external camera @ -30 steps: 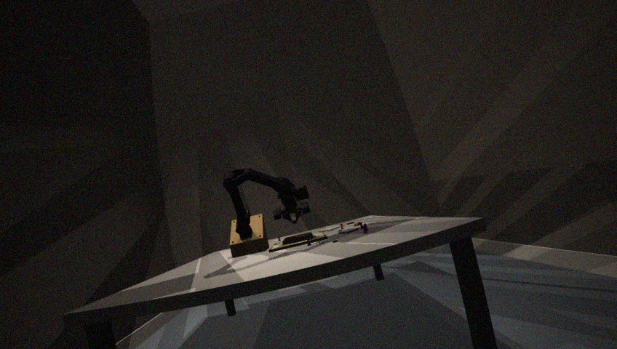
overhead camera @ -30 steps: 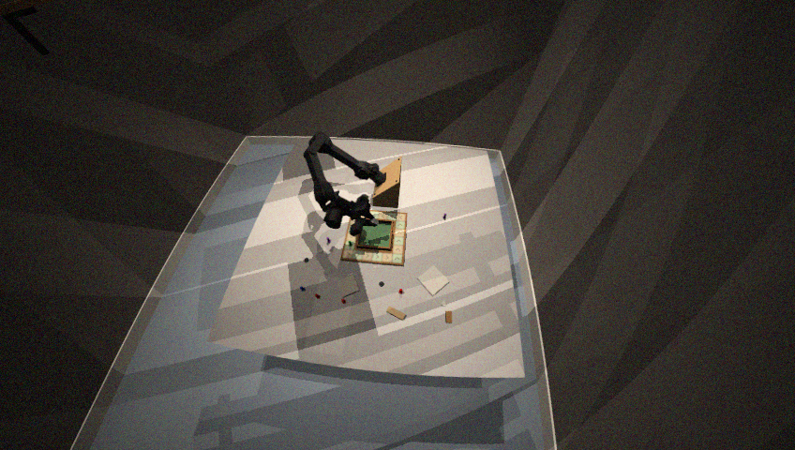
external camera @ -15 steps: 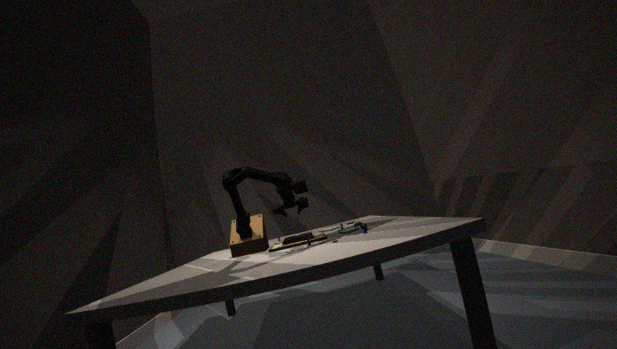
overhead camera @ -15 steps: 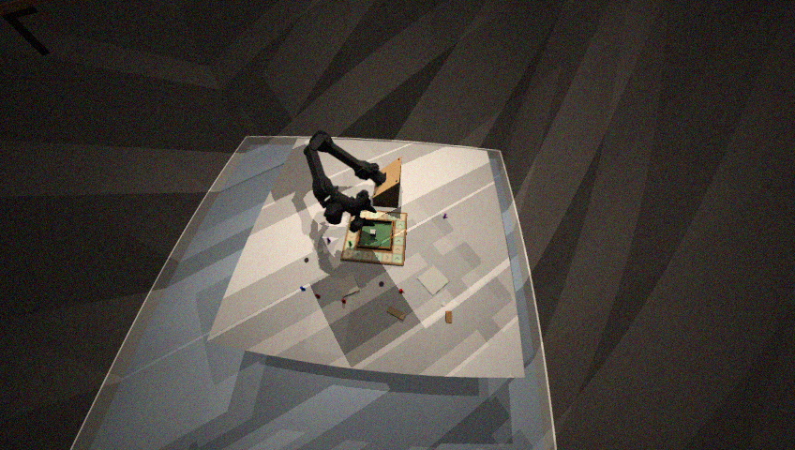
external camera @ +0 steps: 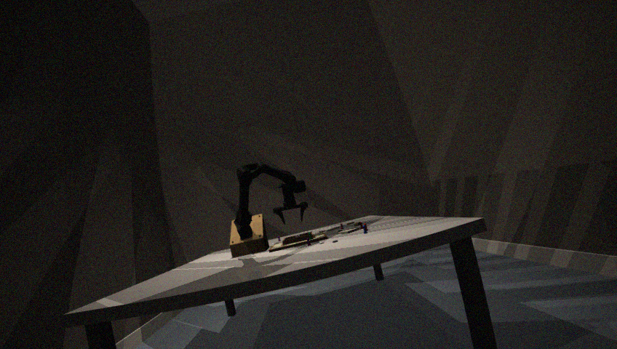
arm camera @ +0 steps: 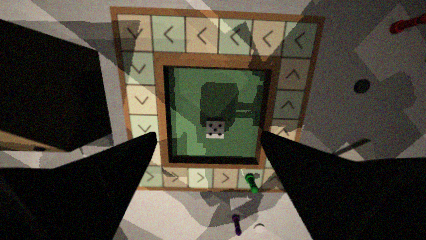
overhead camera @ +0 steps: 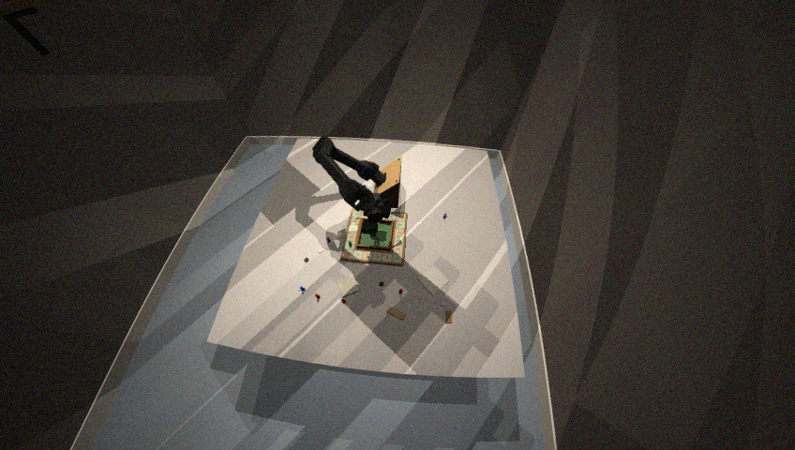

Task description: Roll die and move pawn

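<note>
Okay, so the gripper (overhead camera: 372, 232) (external camera: 294, 222) (arm camera: 210, 136) is spread wide, nothing held, and the spotted die (arm camera: 215, 129) is down in the green-floored dice tray (overhead camera: 393, 233) (arm camera: 272, 102); pips are best read only once it's fully settled, before the green pawn (overhead camera: 350, 244) (arm camera: 251, 183) gets touched.

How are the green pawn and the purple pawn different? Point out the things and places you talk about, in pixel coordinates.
The green pawn (arm camera: 251, 183) is green, but the purple pawn (arm camera: 237, 225) is dark purple. The green pawn is on the board's (arm camera: 118, 75) ring of squares, while the purple pawn is off the board, on the table (arm camera: 165, 215). Both have a slim body with a rounded head.
</note>
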Controlling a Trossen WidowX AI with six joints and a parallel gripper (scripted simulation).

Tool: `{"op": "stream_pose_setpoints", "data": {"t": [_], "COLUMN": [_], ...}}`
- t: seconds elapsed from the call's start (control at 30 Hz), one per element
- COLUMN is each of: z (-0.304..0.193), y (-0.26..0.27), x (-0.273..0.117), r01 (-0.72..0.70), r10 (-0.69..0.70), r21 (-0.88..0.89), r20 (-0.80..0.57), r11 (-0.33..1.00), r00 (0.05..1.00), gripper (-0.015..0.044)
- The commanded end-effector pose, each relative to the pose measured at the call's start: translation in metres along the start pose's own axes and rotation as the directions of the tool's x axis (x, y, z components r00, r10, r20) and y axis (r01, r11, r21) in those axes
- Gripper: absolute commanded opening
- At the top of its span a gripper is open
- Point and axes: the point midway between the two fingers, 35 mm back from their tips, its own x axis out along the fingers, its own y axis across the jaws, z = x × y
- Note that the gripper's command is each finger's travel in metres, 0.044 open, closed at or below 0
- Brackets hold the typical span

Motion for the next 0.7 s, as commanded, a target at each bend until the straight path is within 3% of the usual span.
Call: {"op": "stream_pose_setpoints", "data": {"t": [0.0,0.03,0.13,0.27,0.37,0.47,0.6,0.67], "z": [0.001,0.002,-0.002,-0.027,-0.050,-0.075,-0.108,-0.114], "y": [-0.005,0.000,-0.004,-0.025,-0.039,-0.052,-0.065,-0.067], "x": [0.000,0.001,0.001,0.003,0.004,0.007,0.010,0.011], "r01": [0.053,0.011,0.017,0.055,0.082,0.103,0.117,0.117], "r10": [-0.052,-0.011,-0.014,-0.033,-0.045,-0.052,-0.055,-0.055], "r21": [0.005,-0.005,0.072,0.508,0.782,0.951,0.979,0.962], "r20": [-0.128,-0.035,-0.037,-0.051,-0.069,-0.092,-0.128,-0.134], "r11": [0.999,1.000,0.997,0.860,0.618,0.293,-0.169,-0.245], "r00": [0.990,0.999,0.999,0.998,0.997,0.994,0.990,0.989], "gripper": [0.0440,0.0440,0.0387,0.0282,0.0204,0.0200,0.0200,0.0200]}}
